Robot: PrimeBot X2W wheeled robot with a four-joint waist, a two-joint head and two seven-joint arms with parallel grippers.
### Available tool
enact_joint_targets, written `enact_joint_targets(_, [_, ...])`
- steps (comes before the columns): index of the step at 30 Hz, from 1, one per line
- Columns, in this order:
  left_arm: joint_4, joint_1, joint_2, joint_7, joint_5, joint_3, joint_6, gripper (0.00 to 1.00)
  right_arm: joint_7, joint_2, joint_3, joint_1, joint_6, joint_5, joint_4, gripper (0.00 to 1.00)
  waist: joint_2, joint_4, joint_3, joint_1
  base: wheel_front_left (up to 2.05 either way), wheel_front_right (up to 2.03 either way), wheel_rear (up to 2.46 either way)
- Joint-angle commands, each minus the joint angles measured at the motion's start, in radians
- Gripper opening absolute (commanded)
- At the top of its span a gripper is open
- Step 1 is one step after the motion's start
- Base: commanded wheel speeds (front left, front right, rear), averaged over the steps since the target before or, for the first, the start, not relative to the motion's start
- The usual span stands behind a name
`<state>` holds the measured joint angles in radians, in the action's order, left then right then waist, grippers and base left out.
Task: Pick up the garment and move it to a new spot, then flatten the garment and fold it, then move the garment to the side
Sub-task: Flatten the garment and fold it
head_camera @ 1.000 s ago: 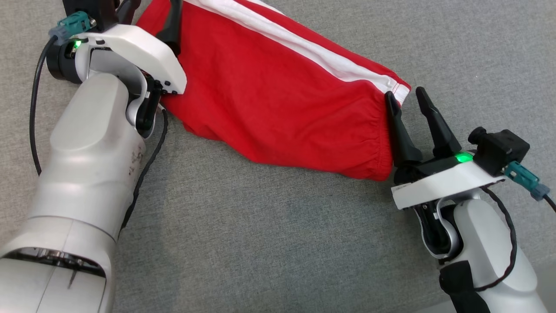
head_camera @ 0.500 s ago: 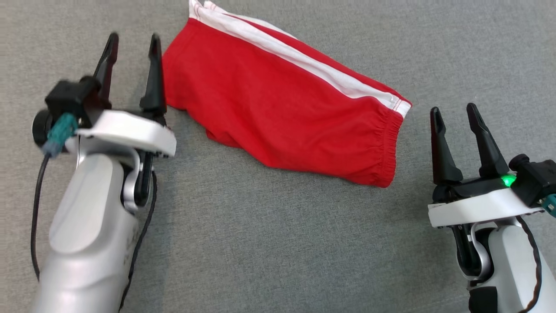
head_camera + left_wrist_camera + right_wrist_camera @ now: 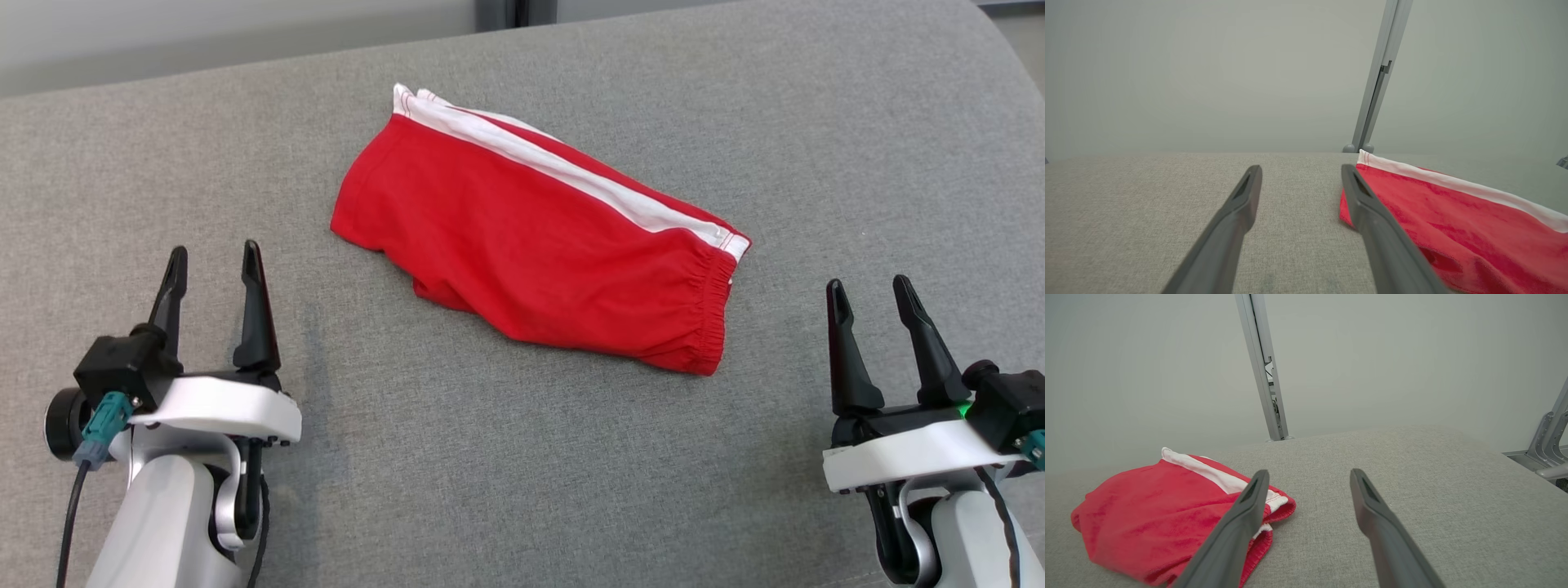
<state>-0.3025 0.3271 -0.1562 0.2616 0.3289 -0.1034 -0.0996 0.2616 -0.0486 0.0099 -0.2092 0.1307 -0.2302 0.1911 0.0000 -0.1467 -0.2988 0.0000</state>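
At the lower left of the head view the left gripper (image 3: pixel 212 250) stood open and empty, apart from the garment (image 3: pixel 531 245), which lay folded mid-frame on the grey worktop (image 3: pixel 490 457). At lower right the right gripper (image 3: pixel 867 284) stood open too, clear of the waistband. The left wrist view showed the garment's white-edged corner beside a post (image 3: pixel 1378 81). The right wrist view showed metal brackets (image 3: pixel 1549 445) at its right edge.

Left wrist view: the garment (image 3: pixel 1453 228) runs off the right and bottom edges, its near corner masked by a finger (image 3: pixel 1372 212) of the left gripper (image 3: pixel 1300 171); right wrist view: a finger (image 3: pixel 1241 522) of the right gripper (image 3: pixel 1309 473) covers part of its waistband; head view: left forearm (image 3: pixel 163 531) and right forearm (image 3: pixel 967 539) cut off at the bottom edge.
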Motion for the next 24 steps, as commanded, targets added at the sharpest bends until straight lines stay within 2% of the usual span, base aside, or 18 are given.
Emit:
enact_joint_targets(1, [0.008,-0.016,-0.010,-0.004,0.002,-0.001,-0.006,1.00,0.004,-0.005,-0.005,0.010,0.000,0.001,0.002,1.00,0.0000,0.001,0.014,0.0000,0.00,0.00,0.00])
enact_joint_targets(16, [0.035,-0.032,-0.029,-0.045,-0.003,-0.028,-0.010,1.00,-0.006,-0.005,-0.006,0.011,0.000,-0.007,0.005,1.00,0.0000,0.006,0.017,0.0000,0.00,0.00,0.00])
enact_joint_targets(24, [0.026,0.112,-0.029,-0.060,-0.025,-0.075,0.025,1.00,-0.015,-0.005,-0.016,-0.008,0.000,-0.002,-0.012,1.00,0.0000,0.008,-0.032,0.0000,0.00,0.00,0.00])
